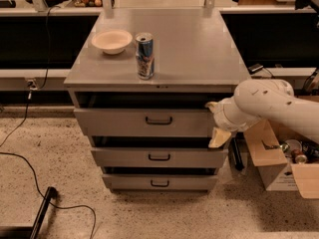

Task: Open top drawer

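Top drawer (119,123), barely ajar left of the wide-spread, empty gripper (216,123), likely needs hooking at its end and pulling outward.

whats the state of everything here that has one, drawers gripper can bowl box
top drawer: pulled partly out, dark gap above its front
middle drawer: set further in than the top one
bottom drawer: set furthest in
gripper: at the top drawer's right end
can: upright on the cabinet top
bowl: upright, looks empty
cardboard box: flaps open
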You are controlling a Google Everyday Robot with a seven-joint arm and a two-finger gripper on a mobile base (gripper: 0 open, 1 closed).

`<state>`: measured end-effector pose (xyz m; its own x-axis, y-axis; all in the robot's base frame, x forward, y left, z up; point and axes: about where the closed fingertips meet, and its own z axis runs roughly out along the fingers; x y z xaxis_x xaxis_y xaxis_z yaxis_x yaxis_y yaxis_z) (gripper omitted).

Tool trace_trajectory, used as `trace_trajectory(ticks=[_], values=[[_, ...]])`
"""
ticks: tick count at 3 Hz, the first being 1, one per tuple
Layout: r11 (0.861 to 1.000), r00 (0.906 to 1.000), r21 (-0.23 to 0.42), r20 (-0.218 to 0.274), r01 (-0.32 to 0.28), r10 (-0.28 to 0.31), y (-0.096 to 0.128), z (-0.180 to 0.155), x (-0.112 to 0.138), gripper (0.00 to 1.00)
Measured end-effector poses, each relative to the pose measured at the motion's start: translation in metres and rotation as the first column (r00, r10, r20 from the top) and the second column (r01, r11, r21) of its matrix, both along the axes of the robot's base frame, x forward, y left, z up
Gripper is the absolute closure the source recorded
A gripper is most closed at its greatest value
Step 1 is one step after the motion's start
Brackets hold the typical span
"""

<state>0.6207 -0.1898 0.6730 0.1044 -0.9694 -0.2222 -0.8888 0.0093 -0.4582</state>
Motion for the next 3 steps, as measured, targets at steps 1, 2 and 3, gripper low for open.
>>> trace_trajectory(ticks=[1, 2, 3], values=[[1.000, 0.9997, 0.005, -0.024, 0.004, -0.004, -0.0004, -0.0021, 0.0049, 0.22], [1.000, 0.9992, 0.003, -0.040, 0.007, -0.007, 0.0019, -0.0063, 0.0085, 0.21], [1.000, 0.9992, 0.003, -0.040, 0.007, -0.007, 0.0020, -0.0063, 0.0083, 0.21]])
